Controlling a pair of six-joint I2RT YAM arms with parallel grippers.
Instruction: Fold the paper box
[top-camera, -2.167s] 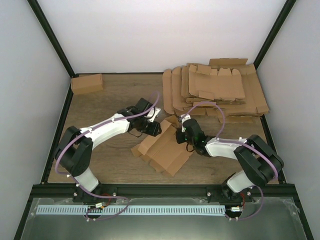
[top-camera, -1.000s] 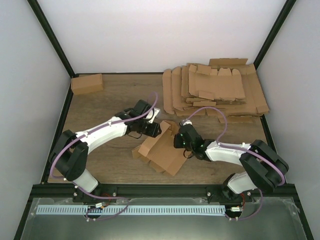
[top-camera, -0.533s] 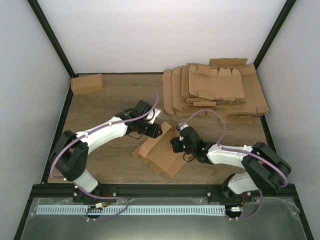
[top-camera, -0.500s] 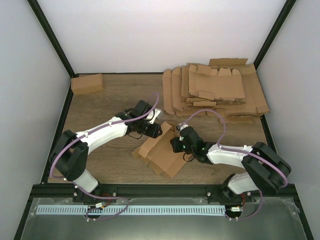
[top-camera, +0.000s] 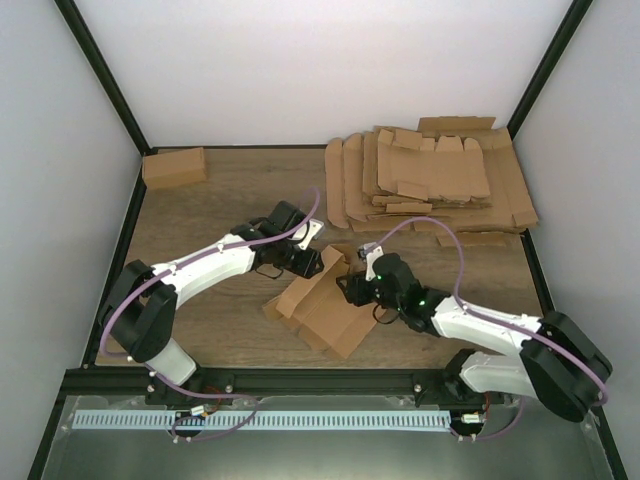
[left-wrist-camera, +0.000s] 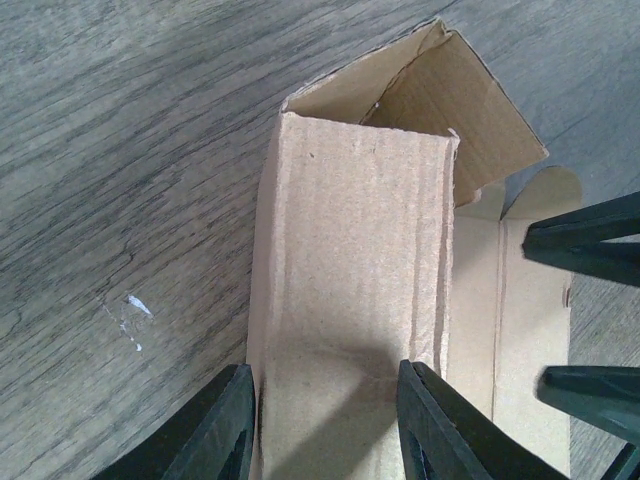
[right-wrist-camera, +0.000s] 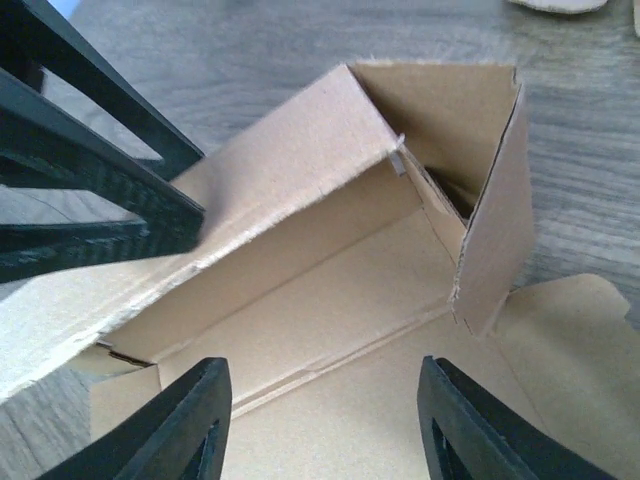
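The brown paper box (top-camera: 325, 305) lies half-formed mid-table between both arms, one long side wall folded up and an end flap (right-wrist-camera: 495, 220) standing. In the left wrist view my left gripper (left-wrist-camera: 330, 430) is shut across that doubled-over side wall (left-wrist-camera: 350, 260), a finger pressed on each face. It reaches the box from its far left side (top-camera: 320, 262). My right gripper (right-wrist-camera: 325, 420) hangs open over the box's flat inner floor (right-wrist-camera: 340, 300), holding nothing. From above, the right gripper (top-camera: 350, 291) sits at the box's right edge. The left fingers (right-wrist-camera: 90, 190) show at the right wrist view's left.
A stack of flat cardboard blanks (top-camera: 430, 180) covers the back right of the wooden table (top-camera: 200, 220). One finished closed box (top-camera: 174, 167) rests at the back left corner. Black frame posts and white walls bound the table.
My right gripper has gone from shut to open and shifted slightly left over the box, with its elbow swinging down and right. The left gripper keeps its hold on the wall.
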